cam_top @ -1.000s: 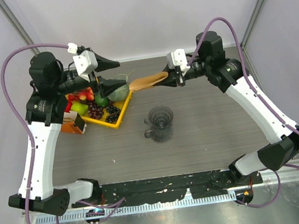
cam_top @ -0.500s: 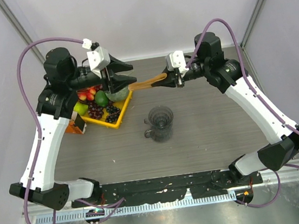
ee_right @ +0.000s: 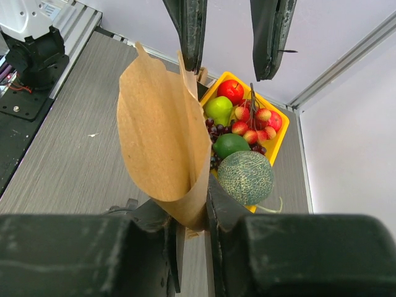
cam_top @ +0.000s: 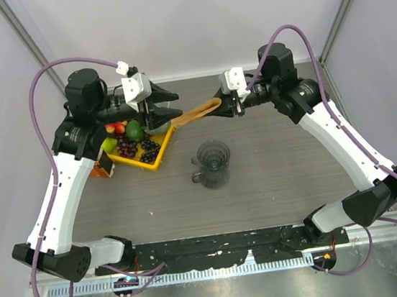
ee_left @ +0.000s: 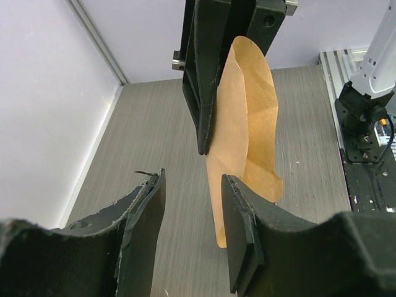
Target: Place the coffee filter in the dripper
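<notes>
Nearer now, open left gripper (ee_left: 192,182) faces creased coffee filter (ee_right: 164,142) pinched by right gripper (ee_right: 192,213).

A yellow tray (cam_top: 155,164) sat on the grey table (cam_top: 281,174), left of centre in the top view. In the right wrist view it held a netted melon (ee_right: 245,177) lowest. A dark green fruit (ee_right: 230,145) lay just above the melon, then lychees (ee_right: 253,124), a pale green fruit (ee_right: 218,110) and a red apple (ee_right: 231,91) at the top. Dark grapes (cam_top: 144,149) lay near the tray's lower corner. An orange carton (cam_top: 99,166) stood just left of it.
</notes>
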`<act>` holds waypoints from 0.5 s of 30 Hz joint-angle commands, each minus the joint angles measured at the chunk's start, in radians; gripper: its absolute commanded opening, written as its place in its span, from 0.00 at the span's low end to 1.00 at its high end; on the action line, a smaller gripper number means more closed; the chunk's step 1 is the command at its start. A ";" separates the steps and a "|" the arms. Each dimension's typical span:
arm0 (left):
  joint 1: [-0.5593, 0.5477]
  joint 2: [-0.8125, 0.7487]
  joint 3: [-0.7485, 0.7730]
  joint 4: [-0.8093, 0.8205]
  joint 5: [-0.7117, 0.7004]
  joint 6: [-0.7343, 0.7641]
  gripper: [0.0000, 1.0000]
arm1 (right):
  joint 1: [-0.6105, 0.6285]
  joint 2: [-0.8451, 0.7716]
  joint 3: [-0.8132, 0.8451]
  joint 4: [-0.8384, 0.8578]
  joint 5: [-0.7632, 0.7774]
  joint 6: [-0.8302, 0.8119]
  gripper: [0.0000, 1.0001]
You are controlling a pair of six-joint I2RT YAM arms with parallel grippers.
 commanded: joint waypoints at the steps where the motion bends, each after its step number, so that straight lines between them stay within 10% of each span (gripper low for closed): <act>1: -0.003 -0.042 -0.014 -0.001 0.022 0.054 0.50 | 0.003 -0.041 0.006 0.008 -0.002 -0.012 0.22; 15: 0.078 -0.099 -0.047 -0.054 0.051 0.039 0.53 | 0.008 -0.044 0.008 0.008 0.001 -0.011 0.23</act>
